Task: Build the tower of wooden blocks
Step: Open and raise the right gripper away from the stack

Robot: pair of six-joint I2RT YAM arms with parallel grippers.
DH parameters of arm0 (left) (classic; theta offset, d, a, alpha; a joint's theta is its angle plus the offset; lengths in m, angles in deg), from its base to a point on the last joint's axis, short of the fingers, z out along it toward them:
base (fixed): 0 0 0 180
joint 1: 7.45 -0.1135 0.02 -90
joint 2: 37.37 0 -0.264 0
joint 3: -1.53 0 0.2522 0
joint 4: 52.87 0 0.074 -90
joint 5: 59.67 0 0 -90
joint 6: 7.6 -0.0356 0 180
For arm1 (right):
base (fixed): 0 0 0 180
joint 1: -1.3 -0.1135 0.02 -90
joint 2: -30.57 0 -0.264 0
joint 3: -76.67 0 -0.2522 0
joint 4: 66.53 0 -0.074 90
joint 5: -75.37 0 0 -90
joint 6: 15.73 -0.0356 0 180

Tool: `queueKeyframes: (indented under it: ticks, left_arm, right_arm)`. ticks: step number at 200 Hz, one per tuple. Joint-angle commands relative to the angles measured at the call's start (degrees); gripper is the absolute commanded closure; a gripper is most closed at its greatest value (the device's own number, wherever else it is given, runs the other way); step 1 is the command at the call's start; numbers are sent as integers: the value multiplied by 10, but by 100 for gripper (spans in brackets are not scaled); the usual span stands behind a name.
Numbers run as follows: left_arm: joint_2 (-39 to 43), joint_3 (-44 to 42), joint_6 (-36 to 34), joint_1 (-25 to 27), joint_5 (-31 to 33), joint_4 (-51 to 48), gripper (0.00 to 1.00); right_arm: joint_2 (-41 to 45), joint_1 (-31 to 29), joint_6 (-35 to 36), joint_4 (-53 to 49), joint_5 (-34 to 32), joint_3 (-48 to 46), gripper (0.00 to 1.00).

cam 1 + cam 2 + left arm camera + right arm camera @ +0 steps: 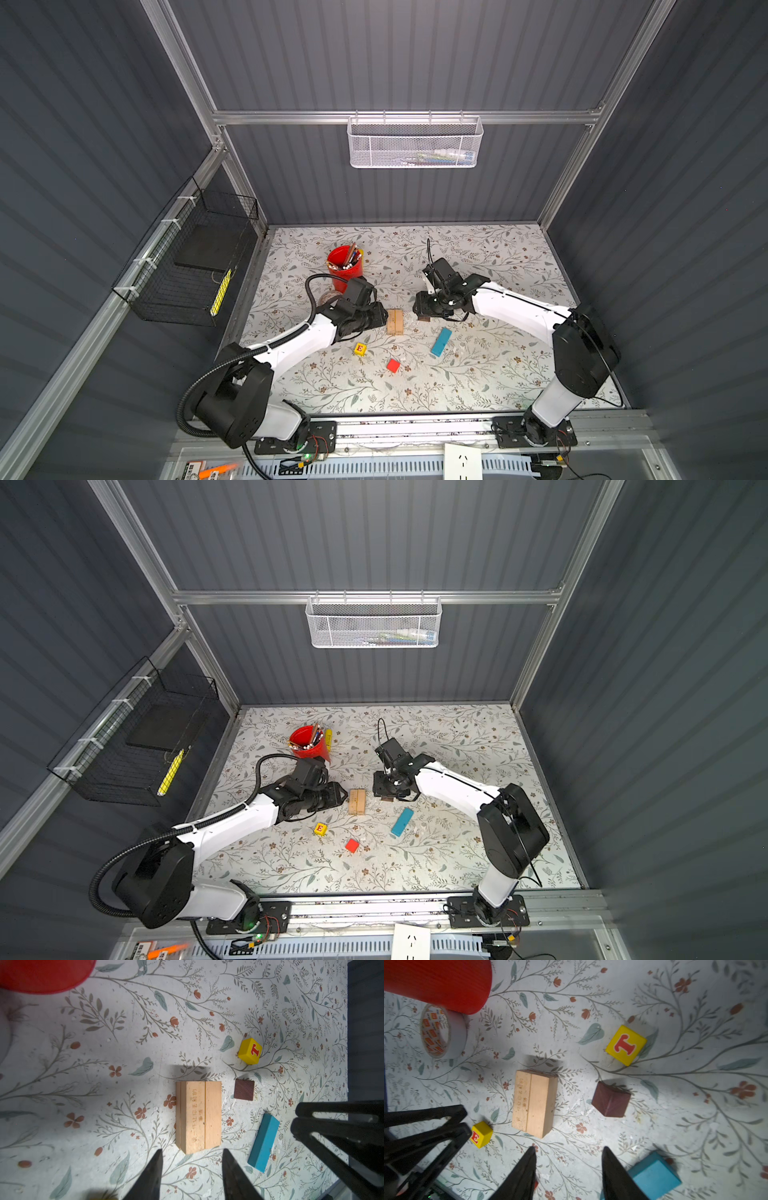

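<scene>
Both jaws gape on either side of the tan plank stack (395, 321), holding nothing.

The left jaws stand partly open and empty, their tips just short of the stack's near end with only bare desk (498, 374) between. The right jaws are parted a little wider, also empty, and face the stack from its other side. Just ahead of the right jaws and beside the stack sits the dark brown roof piece (610, 1099), with the yellow T cube (626, 1045) beyond it. The blue plank (441, 341) lies close by the right jaws' tips, the yellow E cube (360, 349) close by the left jaws, and the red cube (393, 365) nearer the front edge between the arms. Behind the left jaws stand the red cup (345, 266) and a tape roll (443, 1032).
</scene>
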Motion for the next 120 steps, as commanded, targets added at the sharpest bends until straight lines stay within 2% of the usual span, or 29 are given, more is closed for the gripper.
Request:
queueKeyframes:
  ticks: [1, 18, 44, 77, 120]
  left_arm:
    - [24, 16, -29, -3, 27, -54, 50]
    - [40, 17, -38, -3, 41, -73, 49]
    - [57, 22, -48, -3, 58, -92, 47]
    - [62, 27, -49, -3, 65, -106, 44]
    - [74, 25, -44, -3, 79, -112, 42]
  right_arm:
    - [-4, 7, 64, -67, -65, 34, 43]
    - [-11, 13, 84, -78, -92, 42, 40]
    - [-42, 30, 112, -95, -98, 66, 35]
    - [-79, 30, 173, -85, -75, 89, 31]
    - [-119, 31, 188, -87, -86, 115, 30]
